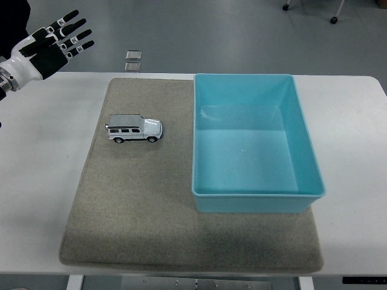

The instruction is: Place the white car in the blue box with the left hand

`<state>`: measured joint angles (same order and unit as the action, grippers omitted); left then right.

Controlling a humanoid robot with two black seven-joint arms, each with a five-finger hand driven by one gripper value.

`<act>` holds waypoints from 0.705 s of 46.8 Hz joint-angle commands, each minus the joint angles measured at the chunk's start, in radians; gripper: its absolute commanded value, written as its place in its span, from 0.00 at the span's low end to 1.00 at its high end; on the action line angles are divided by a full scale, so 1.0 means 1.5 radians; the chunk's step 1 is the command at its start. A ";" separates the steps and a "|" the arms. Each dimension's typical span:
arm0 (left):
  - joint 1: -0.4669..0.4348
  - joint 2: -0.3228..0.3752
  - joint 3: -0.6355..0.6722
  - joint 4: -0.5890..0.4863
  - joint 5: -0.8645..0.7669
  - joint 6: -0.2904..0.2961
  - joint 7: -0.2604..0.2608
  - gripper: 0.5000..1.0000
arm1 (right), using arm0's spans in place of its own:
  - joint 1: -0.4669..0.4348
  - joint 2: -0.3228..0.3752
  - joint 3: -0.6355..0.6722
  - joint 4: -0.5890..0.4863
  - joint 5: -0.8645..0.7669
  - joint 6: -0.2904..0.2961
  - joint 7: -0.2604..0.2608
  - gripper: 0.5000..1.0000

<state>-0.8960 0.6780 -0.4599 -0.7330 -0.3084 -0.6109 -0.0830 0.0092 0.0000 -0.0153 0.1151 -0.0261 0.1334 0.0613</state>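
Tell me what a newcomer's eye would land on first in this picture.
The big blue box stands out first, sitting empty on the right side of the grey mat. Next comes the small white car on the mat's left part, apart from the box. The left hand hangs at the top left corner, fingers spread, holding nothing.

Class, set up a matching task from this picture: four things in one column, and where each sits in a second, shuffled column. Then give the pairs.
Things:
1. car
2. box
3. left hand
4. mat

Places:
A. raised at the far left corner, fingers spread, holding nothing
B. flat on the table, under car and box
C. on the mat's left part, apart from the box
D. on the mat's right part, nothing in it

Pairs: 1-C, 2-D, 3-A, 4-B
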 commanded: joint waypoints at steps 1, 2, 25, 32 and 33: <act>0.000 0.000 0.001 0.003 -0.001 0.000 0.000 1.00 | 0.000 0.000 0.000 0.000 0.000 0.000 0.000 0.87; 0.000 0.000 0.001 0.003 -0.001 0.000 -0.001 1.00 | 0.000 0.000 0.000 0.000 0.000 0.000 0.000 0.87; -0.001 0.002 0.005 0.026 0.008 0.000 -0.006 1.00 | 0.000 0.000 0.000 0.000 0.000 0.000 0.000 0.87; -0.017 -0.001 0.002 0.055 0.161 0.000 -0.013 1.00 | 0.000 0.000 0.000 0.000 0.000 0.000 0.000 0.87; -0.022 -0.001 0.000 0.055 0.193 0.000 -0.014 1.00 | 0.000 0.000 0.000 0.000 0.000 0.000 0.000 0.87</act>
<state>-0.9110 0.6779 -0.4522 -0.6540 -0.1556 -0.6109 -0.0985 0.0092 0.0000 -0.0154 0.1150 -0.0261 0.1334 0.0613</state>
